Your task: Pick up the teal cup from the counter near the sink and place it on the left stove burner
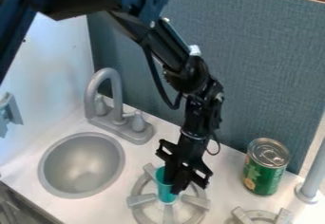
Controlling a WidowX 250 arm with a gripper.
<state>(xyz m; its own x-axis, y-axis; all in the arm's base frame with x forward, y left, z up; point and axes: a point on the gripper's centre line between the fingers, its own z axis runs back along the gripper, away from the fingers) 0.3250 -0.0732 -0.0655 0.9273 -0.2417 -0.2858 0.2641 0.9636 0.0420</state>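
Risk: teal, plastic-looking cup (166, 186) could tip if its base snags a prong of the grey round burner (141, 200) during a sideways shift. Cup sits on burner, at the left side of the black two-finger gripper (178, 188), partly overlapped by it; cannot tell whether gripper is open or closed. Green metal-topped can (262, 173): apart, right.

Single black arm (166, 45) enters at upper left and slopes down to the right. Wrist (202, 105) bent; below it, the black gripper (176, 182) points steeply downward, tilted slightly toward lower left. Dark cable (152, 71) loops beside the forearm.
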